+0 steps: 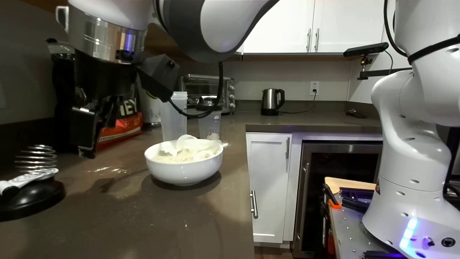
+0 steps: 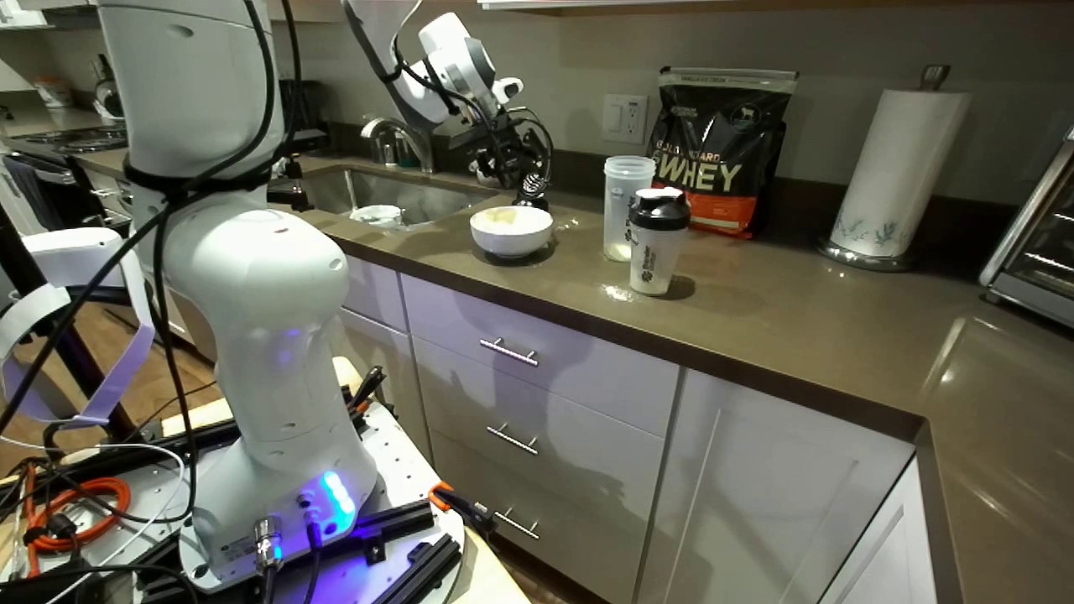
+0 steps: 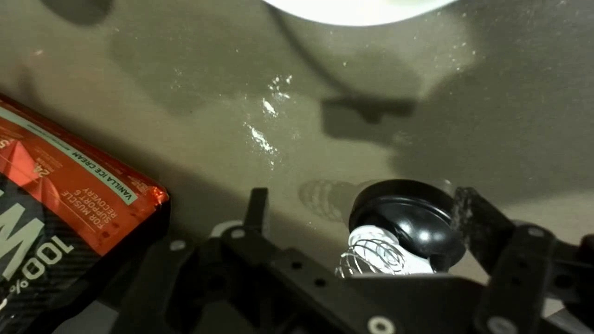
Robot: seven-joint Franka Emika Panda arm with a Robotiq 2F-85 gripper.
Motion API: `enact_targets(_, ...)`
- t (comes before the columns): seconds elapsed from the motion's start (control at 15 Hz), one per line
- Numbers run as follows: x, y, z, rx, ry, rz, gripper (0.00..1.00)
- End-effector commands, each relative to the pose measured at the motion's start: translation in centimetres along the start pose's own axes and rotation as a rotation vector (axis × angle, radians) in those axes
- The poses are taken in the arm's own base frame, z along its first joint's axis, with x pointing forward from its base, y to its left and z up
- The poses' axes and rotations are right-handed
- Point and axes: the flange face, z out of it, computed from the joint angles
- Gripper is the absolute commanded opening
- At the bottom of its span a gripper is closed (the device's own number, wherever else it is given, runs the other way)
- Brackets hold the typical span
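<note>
Foremost in the wrist view hangs the gripper (image 3: 364, 208), its fingers (image 3: 256, 208) spread wide, holding and touching nothing. Below it sits a black shaker lid (image 3: 408, 204), off toward one finger, with a wire whisk ball (image 3: 378, 257) on or beside it. Any grasp would probably go best centred first, then lowered straight and slowly, clear of the whey bag (image 3: 79, 204) alongside and the white bowl (image 1: 185, 172) farther off.
</note>
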Motion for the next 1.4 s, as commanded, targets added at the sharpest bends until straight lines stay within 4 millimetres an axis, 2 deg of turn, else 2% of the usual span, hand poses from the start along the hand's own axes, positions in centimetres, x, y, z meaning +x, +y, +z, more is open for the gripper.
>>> enact_targets(0.0, 1.9, -0.6, 0.9, -0.003, 0.046, -0.007, 1.00)
enact_targets(0.6, 4.3, -2.1, 1.1, 0.011, 0.091, -0.035, 1.00)
enact_targets(1.33, 4.8, -3.7, 1.6, 0.034, 0.135, -0.075, 1.00)
